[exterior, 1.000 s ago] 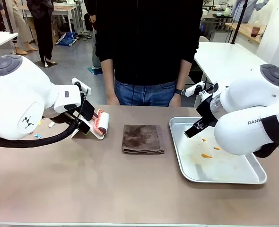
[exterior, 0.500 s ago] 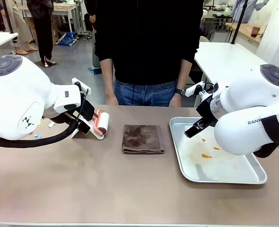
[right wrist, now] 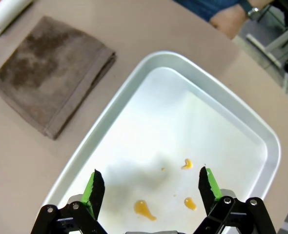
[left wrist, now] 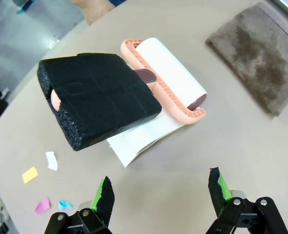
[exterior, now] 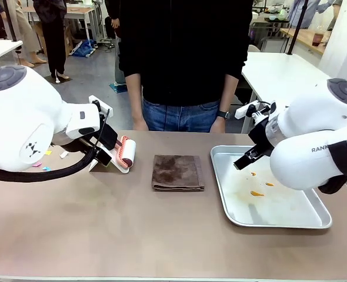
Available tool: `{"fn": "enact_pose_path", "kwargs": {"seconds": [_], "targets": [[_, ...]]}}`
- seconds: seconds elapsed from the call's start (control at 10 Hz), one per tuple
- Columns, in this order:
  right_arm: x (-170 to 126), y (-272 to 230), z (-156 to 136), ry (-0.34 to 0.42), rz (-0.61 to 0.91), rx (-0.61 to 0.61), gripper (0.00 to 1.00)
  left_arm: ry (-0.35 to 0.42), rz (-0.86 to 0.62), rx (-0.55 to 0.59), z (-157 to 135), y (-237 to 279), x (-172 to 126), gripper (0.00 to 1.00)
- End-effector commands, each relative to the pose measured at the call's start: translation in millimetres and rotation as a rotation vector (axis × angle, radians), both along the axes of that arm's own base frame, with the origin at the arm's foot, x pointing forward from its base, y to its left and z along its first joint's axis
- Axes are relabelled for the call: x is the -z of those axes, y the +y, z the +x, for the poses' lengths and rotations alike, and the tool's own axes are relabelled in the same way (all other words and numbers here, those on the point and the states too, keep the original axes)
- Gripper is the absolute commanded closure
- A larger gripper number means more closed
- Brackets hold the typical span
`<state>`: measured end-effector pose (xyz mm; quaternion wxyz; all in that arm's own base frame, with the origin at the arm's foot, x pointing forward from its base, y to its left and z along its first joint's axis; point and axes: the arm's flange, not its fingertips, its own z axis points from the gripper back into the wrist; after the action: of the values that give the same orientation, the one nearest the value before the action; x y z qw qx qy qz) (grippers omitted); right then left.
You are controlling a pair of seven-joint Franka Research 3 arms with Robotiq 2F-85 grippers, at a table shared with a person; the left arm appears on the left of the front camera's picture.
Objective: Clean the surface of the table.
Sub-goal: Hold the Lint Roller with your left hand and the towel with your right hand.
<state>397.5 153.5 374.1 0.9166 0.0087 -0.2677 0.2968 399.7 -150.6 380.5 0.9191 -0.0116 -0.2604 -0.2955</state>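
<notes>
The taupe table (exterior: 132, 229) carries small coloured paper scraps (left wrist: 30, 174) near its left end. My left gripper (left wrist: 161, 192) hovers open well above the tabletop, right before a lint roller (left wrist: 168, 80) with a salmon frame, a white roll and a black foam-wrapped handle (left wrist: 102, 97). In the front view the left gripper (exterior: 103, 154) sits beside that roller (exterior: 125, 154). A folded brown cloth (exterior: 177, 172) lies mid-table. My right gripper (right wrist: 151, 185) hangs open over a silver tray (right wrist: 110, 122) with orange drops (right wrist: 144, 209) on its floor. Nothing is between either pair of fingers.
A person in a black top stands at the far edge, a hand (exterior: 219, 124) resting near the tray's (exterior: 220, 176) back corner. The cloth (right wrist: 51, 73) lies just left of the tray. Bare tabletop runs along the near edge.
My right arm has shifted slightly to the right over the tray. The left arm has barely moved. Roller, cloth and tray lie where they were.
</notes>
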Motion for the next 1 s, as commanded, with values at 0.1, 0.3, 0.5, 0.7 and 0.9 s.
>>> {"fn": "enact_pose_path", "kwargs": {"seconds": [0.1,0.3,0.5,0.7,0.9], "targets": [[-39,-11,-22,0.049,0.088,0.012,0.00,0.010,-0.034,0.009,-30,16,-44,0.00],[-64,-30,-40,0.120,0.198,0.032,0.00,0.031,-0.105,0.008,-38,21,-68,0.00],[-84,-63,-64,0.231,0.371,0.048,0.00,0.149,-0.311,0.013,-46,57,-97,0.00],[-95,-110,-90,0.280,0.553,0.078,0.00,0.204,-0.528,0.002,-60,115,-118,0.00],[-86,-181,-106,0.305,0.809,0.125,0.00,0.211,-0.739,-0.030,-66,191,-116,0.00]]}}
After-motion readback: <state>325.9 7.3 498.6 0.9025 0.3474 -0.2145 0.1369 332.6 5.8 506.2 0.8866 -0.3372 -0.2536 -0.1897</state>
